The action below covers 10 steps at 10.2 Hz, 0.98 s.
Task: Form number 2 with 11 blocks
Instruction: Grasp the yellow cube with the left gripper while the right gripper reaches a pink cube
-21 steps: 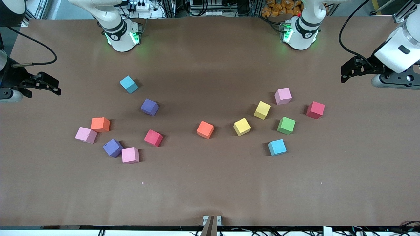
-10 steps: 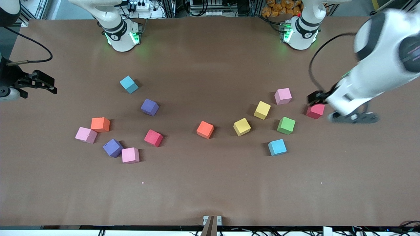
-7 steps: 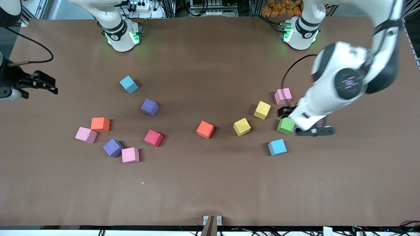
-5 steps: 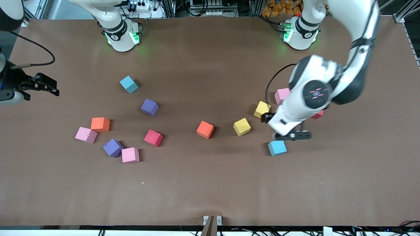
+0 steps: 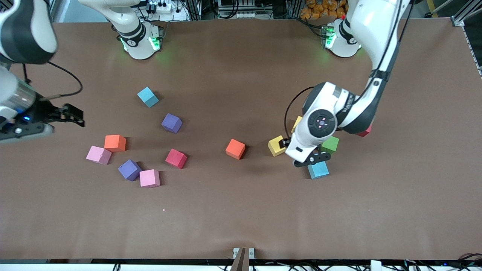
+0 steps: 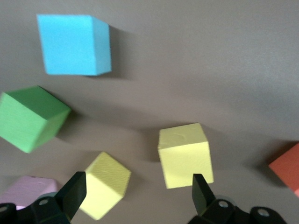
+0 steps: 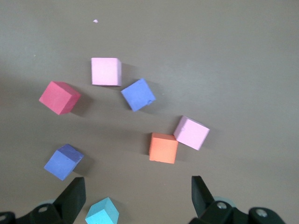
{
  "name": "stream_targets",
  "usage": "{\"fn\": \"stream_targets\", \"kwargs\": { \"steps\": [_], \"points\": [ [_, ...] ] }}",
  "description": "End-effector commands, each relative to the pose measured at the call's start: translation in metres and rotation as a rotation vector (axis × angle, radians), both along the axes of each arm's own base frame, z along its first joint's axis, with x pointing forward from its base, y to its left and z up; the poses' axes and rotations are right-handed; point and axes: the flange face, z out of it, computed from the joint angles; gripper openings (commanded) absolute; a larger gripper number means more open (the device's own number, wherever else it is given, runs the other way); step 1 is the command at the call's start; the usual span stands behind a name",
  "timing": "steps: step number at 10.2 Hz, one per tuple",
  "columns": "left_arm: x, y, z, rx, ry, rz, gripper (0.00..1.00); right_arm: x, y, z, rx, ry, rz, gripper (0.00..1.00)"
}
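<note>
The blocks lie scattered singly on the brown table, and no number 2 is in view. My left gripper [image 5: 287, 143] hangs open over the gap between two yellow blocks [image 6: 185, 155] [image 6: 104, 184]. Its fingers [image 6: 74, 192] hold nothing. Around them lie a green block [image 5: 330, 144], a cyan block [image 5: 318, 169], an orange block [image 5: 235, 148] and a red block [image 5: 364, 132] half hidden by the arm. My right gripper [image 5: 77, 116] is open and empty above the table near its own end. Below it lie an orange block [image 7: 163, 147], two pink blocks [image 7: 106, 71] [image 7: 192, 132], two purple blocks [image 7: 138, 94] [image 7: 64, 161], a red one [image 7: 59, 97] and a cyan one [image 7: 102, 213].
The left arm's forearm and wrist [image 5: 324, 116] cover part of the block group at its end of the table. Bare brown table [image 5: 241, 210] stretches between the blocks and the front camera's edge.
The left arm has swung in from its end of the table, over the red and green blocks, to the yellow ones. The right gripper has shifted a little toward its blocks. Both stay open.
</note>
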Motion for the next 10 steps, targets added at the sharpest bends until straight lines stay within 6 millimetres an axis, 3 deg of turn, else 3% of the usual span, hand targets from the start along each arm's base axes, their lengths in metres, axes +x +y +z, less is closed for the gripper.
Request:
{"fn": "stream_targets", "kwargs": {
  "steps": [1, 2, 4, 5, 8, 10],
  "points": [
    [-0.003, -0.024, -0.024, -0.008, -0.028, 0.078, 1.00, 0.013, 0.040, -0.041, -0.001, 0.032, 0.065, 1.00],
    [-0.006, -0.030, -0.034, -0.007, -0.029, 0.088, 1.00, 0.013, 0.045, -0.061, 0.002, 0.008, 0.072, 1.00],
    [-0.009, -0.033, -0.054, 0.000, -0.017, 0.099, 1.00, 0.014, 0.080, -0.108, 0.004, -0.021, 0.128, 1.00],
    [-0.010, -0.034, -0.063, 0.002, -0.011, 0.098, 1.00, 0.021, 0.081, -0.127, 0.003, -0.023, 0.128, 1.00],
    [-0.018, -0.040, -0.091, 0.014, 0.009, 0.088, 1.00, 0.054, 0.093, -0.184, 0.037, -0.052, 0.109, 1.00],
    [-0.021, -0.044, -0.099, 0.018, 0.014, 0.101, 1.00, 0.079, 0.100, -0.213, 0.075, -0.048, 0.079, 1.00]
  ]
}}
